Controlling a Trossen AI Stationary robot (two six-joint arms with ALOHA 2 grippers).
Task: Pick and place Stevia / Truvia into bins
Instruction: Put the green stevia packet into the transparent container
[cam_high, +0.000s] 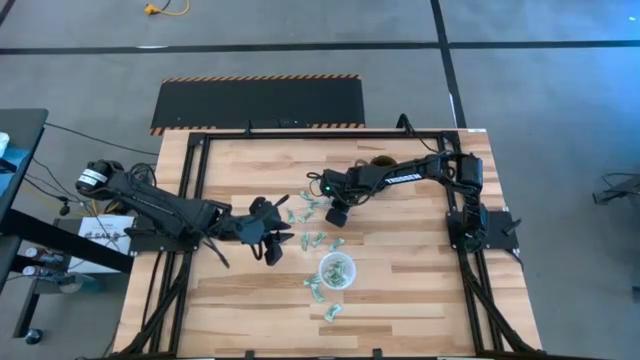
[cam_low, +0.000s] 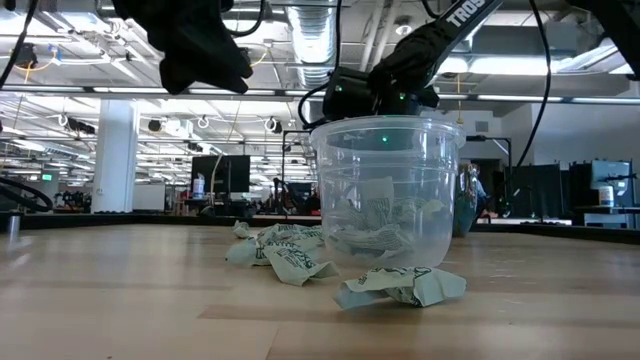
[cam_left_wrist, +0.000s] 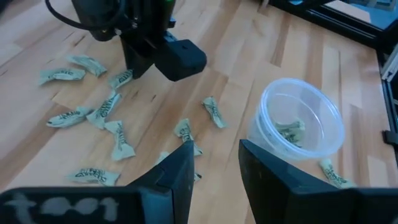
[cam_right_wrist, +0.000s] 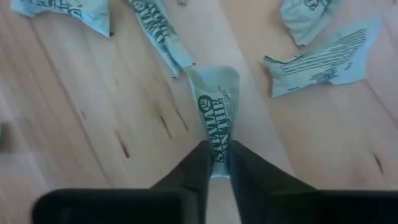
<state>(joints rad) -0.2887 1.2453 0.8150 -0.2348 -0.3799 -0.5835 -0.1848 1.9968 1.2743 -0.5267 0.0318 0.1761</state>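
**A:** Dark fingers of the right gripper (cam_right_wrist: 216, 163) are pinched together on the near end of one green-and-white sachet (cam_right_wrist: 217, 115), low over the wooden table (cam_high: 420, 290). That gripper (cam_high: 337, 214) sits at about 12 o'clock from the clear cup (cam_high: 337, 271).

**B:** And the left gripper (cam_high: 272, 243)?

**A:** It hovers at about 10 o'clock from the cup, its fingers (cam_left_wrist: 176, 174) apart with nothing between them. From its wrist camera the cup (cam_left_wrist: 301, 121) shows a few sachets already inside.

**B:** Where is the rest of the sweetener?

**A:** Loose sachets (cam_high: 308, 205) are scattered around the right gripper, between 11 and 12 o'clock from the cup. A few more (cam_high: 332, 312) lie close to the cup at around 6 to 7 o'clock. The low view shows crumpled ones (cam_low: 400, 285) just beside the cup's base.

**B:** What could go wrong?

**A:** I'd judge the grip thin: the fingers hold only the sachet's end, so the paper could slide out on the lift or flop during the carry. A neighbouring sachet (cam_right_wrist: 158, 31) looks to touch its far end and might drag along. The cup looks light, so a low approach could knock it.

**B:** Which way does the held sachet point?

**A:** Its long axis runs straight out from the fingers, in line with the gripper, printed face up.
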